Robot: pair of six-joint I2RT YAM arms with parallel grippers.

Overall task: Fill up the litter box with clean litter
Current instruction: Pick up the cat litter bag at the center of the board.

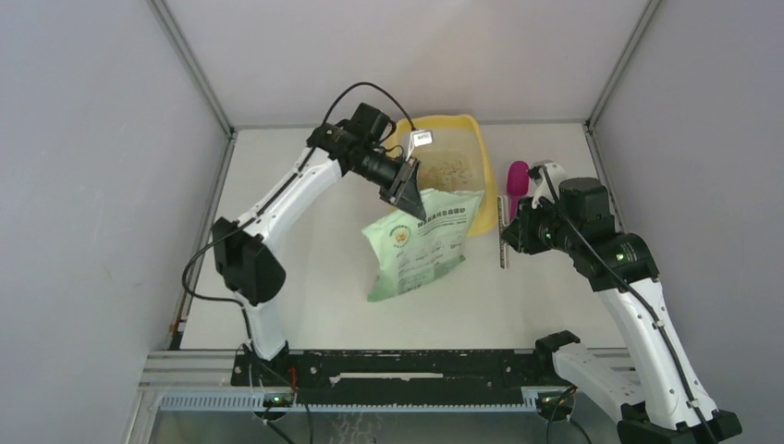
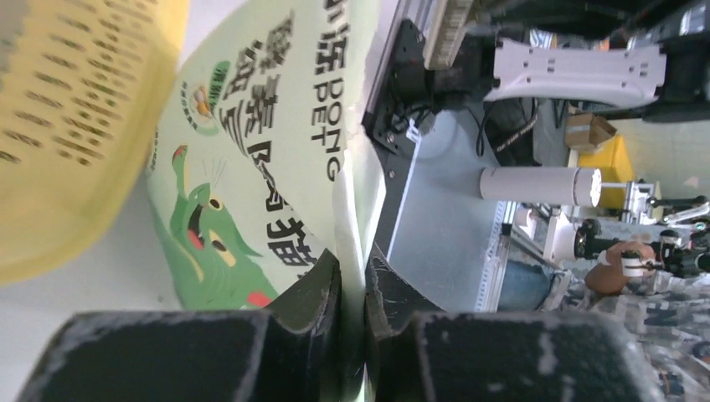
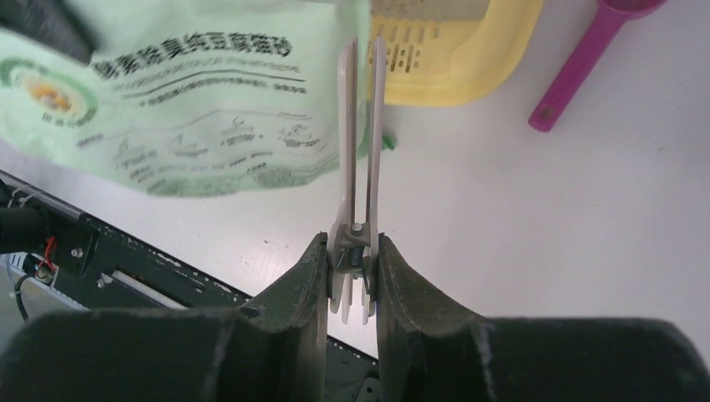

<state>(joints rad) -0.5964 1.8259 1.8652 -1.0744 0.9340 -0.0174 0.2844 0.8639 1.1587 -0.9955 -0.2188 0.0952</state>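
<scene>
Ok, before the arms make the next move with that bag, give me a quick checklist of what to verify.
1. Hold of left gripper on bag: ok, shut on its edge.
2. Mouth of bag over box: cannot tell which end is open.
3. Enough litter in box: cannot tell; a speckled layer shows.
4. Hold of right gripper on clip: ok, shut on it.
5. Path clear of scoop: ok, it lies apart, right of the box.
</scene>
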